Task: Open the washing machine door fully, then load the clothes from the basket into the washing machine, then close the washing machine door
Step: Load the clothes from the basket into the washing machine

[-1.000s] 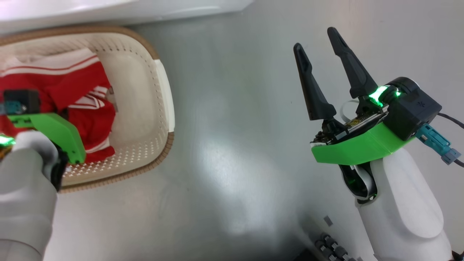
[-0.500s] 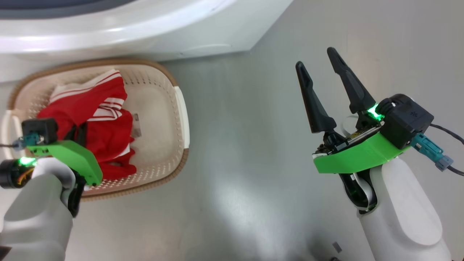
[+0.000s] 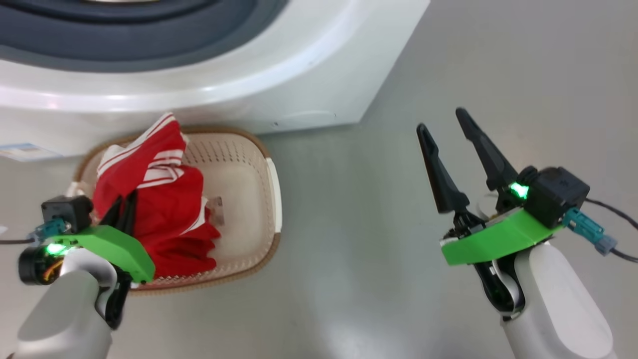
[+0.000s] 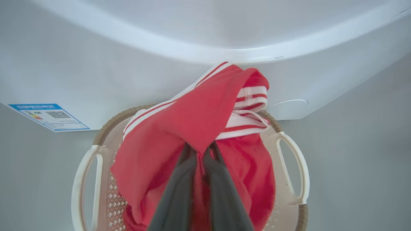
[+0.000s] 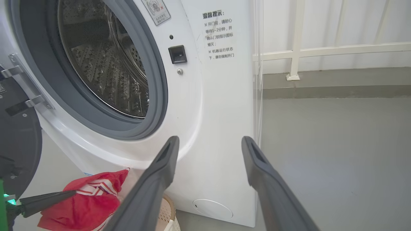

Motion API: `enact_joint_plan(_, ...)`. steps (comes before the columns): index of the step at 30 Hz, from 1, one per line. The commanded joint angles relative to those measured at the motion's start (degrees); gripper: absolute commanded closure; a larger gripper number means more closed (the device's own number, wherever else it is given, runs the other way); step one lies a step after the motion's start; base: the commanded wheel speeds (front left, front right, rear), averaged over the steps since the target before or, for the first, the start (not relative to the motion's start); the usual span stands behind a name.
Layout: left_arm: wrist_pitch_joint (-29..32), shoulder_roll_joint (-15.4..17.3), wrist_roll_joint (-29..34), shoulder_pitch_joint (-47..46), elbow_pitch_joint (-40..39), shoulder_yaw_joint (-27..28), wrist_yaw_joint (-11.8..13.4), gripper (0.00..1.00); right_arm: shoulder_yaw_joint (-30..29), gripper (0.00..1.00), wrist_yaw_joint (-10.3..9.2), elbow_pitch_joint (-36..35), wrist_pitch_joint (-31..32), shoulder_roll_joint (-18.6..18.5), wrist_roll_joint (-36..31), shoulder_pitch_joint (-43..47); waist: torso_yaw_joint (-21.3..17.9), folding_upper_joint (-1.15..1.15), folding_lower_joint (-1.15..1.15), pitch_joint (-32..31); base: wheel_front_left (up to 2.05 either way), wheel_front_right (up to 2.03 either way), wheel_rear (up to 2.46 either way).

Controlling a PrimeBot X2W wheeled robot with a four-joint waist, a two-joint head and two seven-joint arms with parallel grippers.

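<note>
Red clothes [image 3: 164, 209], clenched in the left pincer [image 3: 127, 199], now rise partly out of the basket [image 3: 244, 174], higher than a second ago: loading has started. Beyond, washing machine door [image 5: 16, 144] stands open. Right pincer [image 3: 441, 119] released, idle. On the washing machine [image 3: 299, 85], blue QR sticker [image 4: 48, 116] too small to read; Chinese notice [image 5: 221, 35] headed 温馨提示.

bright, even light; floor [image 3: 349, 279] glare; near fingers [image 4: 179, 192] blurred.

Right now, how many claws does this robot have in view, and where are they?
2. The left claw is shut on the red clothes, over the basket. The right claw hangs open above the floor, right of the basket, holding nothing.
</note>
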Motion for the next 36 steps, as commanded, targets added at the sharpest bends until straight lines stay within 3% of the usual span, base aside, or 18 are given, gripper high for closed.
enact_joint_plan(1, -0.71, 2.45, 0.87, 1.19, -1.66, 2.13, 0.1, 1.0, 0.86, 0.0, 0.09, -1.09, -0.26, 0.07, 0.78, 1.82, 1.81, 0.0, 0.0, -3.55, 0.0, 0.0, 0.0)
enact_joint_plan(23, -0.73, 2.18, 8.5, 23.93, -34.74, 11.17, 7.62, 1.0, 0.53, 0.0, 0.09, 1.09, -0.26, -3.32, 3.63, 10.6, 3.81, 0.0, 0.0, -19.85, 0.0, 0.0, 0.0)
enact_joint_plan(36, -0.73, 2.34, 12.08, 33.32, -51.47, 15.08, 11.71, 1.0, -1.04, 0.0, 0.09, 0.9, -0.26, -4.84, 4.43, 13.96, 4.14, 0.0, 0.0, -23.89, 0.0, 0.0, 0.0)
